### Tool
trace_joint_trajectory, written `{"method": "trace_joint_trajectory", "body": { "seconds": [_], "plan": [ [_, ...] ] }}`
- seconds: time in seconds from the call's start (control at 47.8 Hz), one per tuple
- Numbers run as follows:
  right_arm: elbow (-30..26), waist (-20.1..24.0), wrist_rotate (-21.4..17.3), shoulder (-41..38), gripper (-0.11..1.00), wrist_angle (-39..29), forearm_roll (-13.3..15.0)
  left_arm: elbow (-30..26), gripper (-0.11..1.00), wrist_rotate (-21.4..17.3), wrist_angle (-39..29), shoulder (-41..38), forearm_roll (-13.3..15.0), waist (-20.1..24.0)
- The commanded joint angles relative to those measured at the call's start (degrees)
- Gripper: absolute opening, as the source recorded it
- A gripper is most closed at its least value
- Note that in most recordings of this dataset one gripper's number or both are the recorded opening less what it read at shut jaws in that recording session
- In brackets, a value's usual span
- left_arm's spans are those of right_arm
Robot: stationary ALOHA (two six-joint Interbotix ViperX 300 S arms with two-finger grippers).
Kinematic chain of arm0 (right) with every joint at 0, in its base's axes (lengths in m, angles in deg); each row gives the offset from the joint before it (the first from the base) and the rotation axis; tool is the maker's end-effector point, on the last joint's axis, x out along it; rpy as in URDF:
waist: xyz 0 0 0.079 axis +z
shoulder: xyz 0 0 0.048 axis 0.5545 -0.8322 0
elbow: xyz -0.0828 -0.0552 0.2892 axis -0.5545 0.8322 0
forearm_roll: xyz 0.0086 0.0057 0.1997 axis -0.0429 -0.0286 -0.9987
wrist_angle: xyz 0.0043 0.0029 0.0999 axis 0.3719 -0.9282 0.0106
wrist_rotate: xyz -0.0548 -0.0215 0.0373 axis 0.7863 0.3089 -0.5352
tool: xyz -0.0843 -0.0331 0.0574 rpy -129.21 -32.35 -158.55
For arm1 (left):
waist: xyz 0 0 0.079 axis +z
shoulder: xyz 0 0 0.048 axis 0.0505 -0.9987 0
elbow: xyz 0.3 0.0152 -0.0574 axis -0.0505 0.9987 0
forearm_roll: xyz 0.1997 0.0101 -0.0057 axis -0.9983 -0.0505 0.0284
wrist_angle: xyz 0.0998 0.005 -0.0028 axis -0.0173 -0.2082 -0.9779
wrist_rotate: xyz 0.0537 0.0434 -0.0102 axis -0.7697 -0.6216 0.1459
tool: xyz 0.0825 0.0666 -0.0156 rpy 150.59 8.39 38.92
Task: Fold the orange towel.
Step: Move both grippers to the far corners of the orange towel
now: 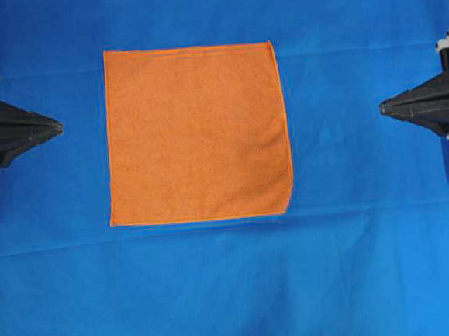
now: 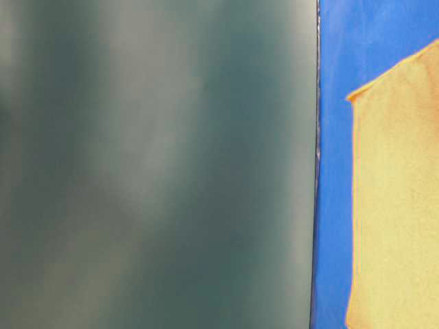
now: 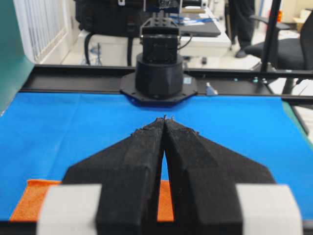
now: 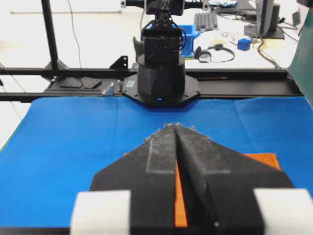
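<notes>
Lying flat and fully spread on the blue surface [image 1: 373, 281], towel [image 1: 197, 133] centred between both arms, touched by neither. Likely light, limp and slightly grippy: best pinched at 1 corner or along a hemmed edge, then lifted and carried over. Left gripper [image 1: 56, 128] and right gripper [image 1: 385, 107] both closed, empty, well apart from cloth.

Place: a robotics lab or research office.
Work surface: flat blue cloth-covered table [image 1: 234, 292] on black metal rails [image 3: 73, 78].
Surroundings: black swivel office chair [image 3: 288, 49], cluttered desks, black headphones [image 4: 217, 51].
</notes>
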Motion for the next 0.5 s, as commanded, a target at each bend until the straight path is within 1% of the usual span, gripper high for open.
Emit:
{"method": "trace_joint_trajectory", "body": {
  "seconds": [0.0, 0.063, 0.126, 0.272, 0.397, 0.481],
  "plan": [
    [-1.14, -1.14, -0.35, -0.70, 0.00, 0.35, -0.70, -1.14, 0.00, 0.88, -2.37, -0.88, 1.93, 0.35],
    [-1.23, -2.37, -0.62, -1.32, 0.00, 0.00, -1.85, -1.14, 0.00, 1.23, -3.69, -0.79, 1.93, 1.23],
    [-1.41, -4.66, -0.97, -2.37, 0.00, -0.79, -3.08, -1.05, 0.00, 1.41, -4.75, -0.88, 1.93, 2.55],
    [-1.93, -9.40, -1.23, -5.80, 0.00, -1.76, -4.39, -0.88, 0.00, 1.49, -7.38, -1.76, 1.93, 6.42],
    [-3.60, -13.36, -1.41, -11.25, 0.00, -2.81, -6.68, -0.53, 0.00, 1.58, -8.53, -3.78, 1.93, 10.20],
    [-4.92, -15.64, -1.41, -15.38, 0.00, -3.52, -7.38, -0.09, 0.00, 1.67, -8.35, -6.33, 1.93, 13.10]
  ]
}}
